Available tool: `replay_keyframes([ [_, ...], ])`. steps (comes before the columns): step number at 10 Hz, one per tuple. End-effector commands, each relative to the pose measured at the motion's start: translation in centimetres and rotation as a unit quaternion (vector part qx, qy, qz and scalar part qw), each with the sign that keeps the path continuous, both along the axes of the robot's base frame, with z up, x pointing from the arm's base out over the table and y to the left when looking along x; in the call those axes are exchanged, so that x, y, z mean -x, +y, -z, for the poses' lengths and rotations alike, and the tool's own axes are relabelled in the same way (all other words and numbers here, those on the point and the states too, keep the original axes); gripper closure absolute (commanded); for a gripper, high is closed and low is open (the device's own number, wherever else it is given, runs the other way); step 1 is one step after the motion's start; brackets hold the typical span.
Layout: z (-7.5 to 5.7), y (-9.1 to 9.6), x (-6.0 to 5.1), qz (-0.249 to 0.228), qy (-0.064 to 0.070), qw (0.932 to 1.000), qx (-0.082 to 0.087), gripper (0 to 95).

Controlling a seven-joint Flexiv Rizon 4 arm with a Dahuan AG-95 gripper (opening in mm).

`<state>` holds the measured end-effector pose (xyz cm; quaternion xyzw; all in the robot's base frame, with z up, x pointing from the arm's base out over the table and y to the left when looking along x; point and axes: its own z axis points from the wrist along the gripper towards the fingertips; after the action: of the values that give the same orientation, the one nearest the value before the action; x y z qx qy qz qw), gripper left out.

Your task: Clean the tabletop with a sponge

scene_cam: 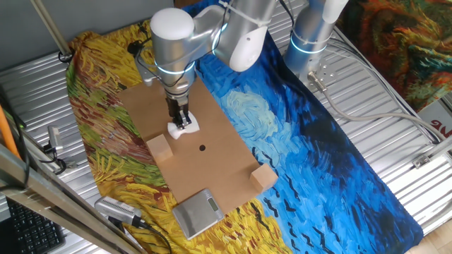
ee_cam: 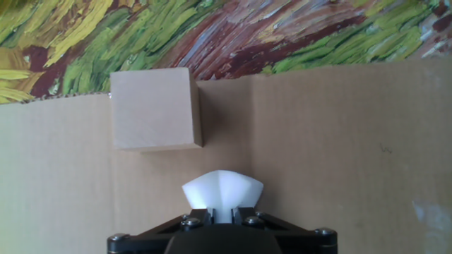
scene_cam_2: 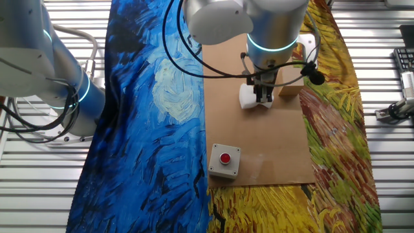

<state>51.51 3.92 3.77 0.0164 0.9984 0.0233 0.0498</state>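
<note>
The tabletop is a long brown board (scene_cam: 212,169) with a small dark dot (scene_cam: 202,147), lying on a painted cloth. My gripper (scene_cam: 183,124) is shut on the white sponge (scene_cam: 183,130) and holds it a little above the board just left of the dot. In the other fixed view the sponge (scene_cam_2: 249,97) sits under the gripper (scene_cam_2: 263,98) above the board (scene_cam_2: 272,149). In the hand view the squeezed sponge (ee_cam: 222,189) bulges out past my fingers, with the board (ee_cam: 339,141) beneath it.
A tan cube (scene_cam: 160,148) stands on the board close to the sponge, also in the hand view (ee_cam: 155,108). Another tan cube (scene_cam: 263,176) sits at the board's right edge. A grey scale (scene_cam: 197,212) lies at its near end. A box with a red button (scene_cam_2: 224,159) stands at the board's edge.
</note>
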Motion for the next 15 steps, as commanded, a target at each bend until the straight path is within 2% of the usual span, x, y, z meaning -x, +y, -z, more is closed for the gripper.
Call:
replay_keyframes([
  [1,0.26,0.87,-0.12,0.007,-0.003,1.0000,-0.002,95.0],
  [15,0.03,1.33,-0.51,0.015,-0.006,0.9999,0.002,95.0],
])
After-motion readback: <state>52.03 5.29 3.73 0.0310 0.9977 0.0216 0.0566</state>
